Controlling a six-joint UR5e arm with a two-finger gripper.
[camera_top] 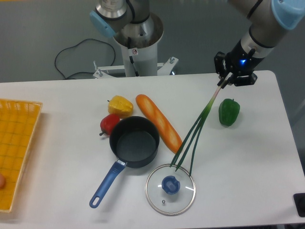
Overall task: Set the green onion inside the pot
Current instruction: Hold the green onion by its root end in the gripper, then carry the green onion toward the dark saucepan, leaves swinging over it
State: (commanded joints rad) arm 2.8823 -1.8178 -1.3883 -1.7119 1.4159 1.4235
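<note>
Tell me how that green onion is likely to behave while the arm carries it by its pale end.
The green onion is gripped at its whitish tip by the gripper. Its leaves hang long and splay apart toward the glass lid, so it probably flexes and swings. It looks thin and likely light. The trailing leaves may drag or catch the pot rim.

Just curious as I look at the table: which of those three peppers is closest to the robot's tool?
The squat green bell pepper, alone at the right just below the tool. The yellow pepper and red pepper sit far left beside the dark pot.
</note>
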